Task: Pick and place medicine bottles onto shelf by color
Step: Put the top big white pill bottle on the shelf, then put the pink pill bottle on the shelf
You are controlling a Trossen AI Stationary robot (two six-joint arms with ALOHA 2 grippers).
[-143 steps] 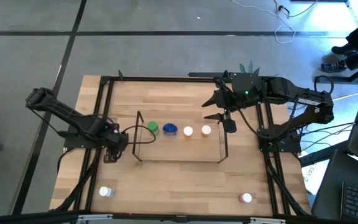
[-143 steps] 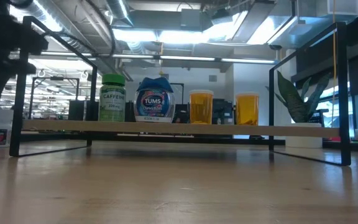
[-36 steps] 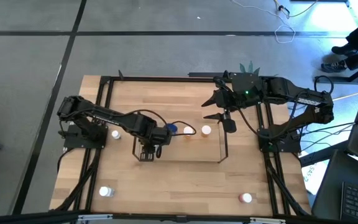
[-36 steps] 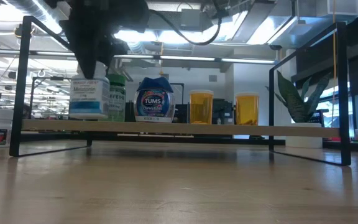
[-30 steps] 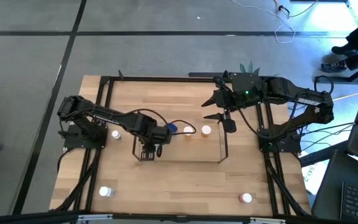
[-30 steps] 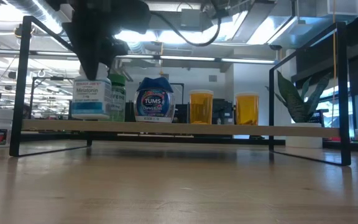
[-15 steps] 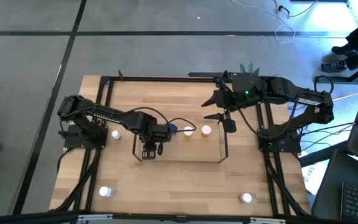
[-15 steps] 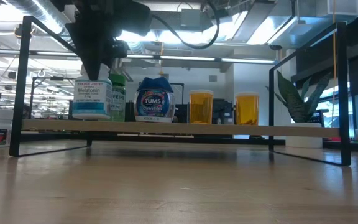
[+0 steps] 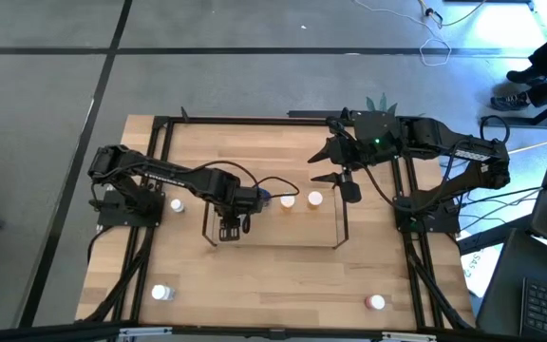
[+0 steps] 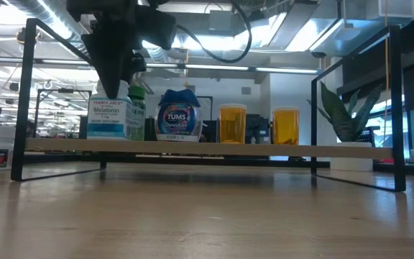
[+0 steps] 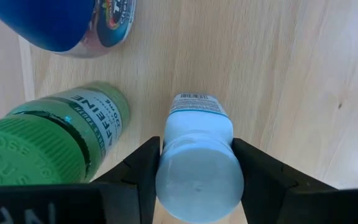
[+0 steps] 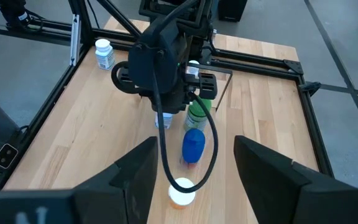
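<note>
Left gripper is positioned over the left end of the dark wire shelf with the light wood board, its fingers closed against both sides of a small white-capped bottle with a pale blue Melatonin label. The low view shows this bottle upright with its base at the shelf board, just beside the green-capped caffeine bottle; whether the base fully rests on the board cannot be told. The high view hides the held bottle under the left arm.

In a row to the right on the shelf stand the blue-capped Tums bottle and two translucent orange bottles with white caps; the label text is legible in the low view only.

The high view alone shows three bottles off the shelf: one white bottle beside the left arm's base, one near the front left corner, and a red-and-white one near the front right corner.

Right gripper hangs behind the shelf's right end, fingers spread wide apart, holding nothing.
</note>
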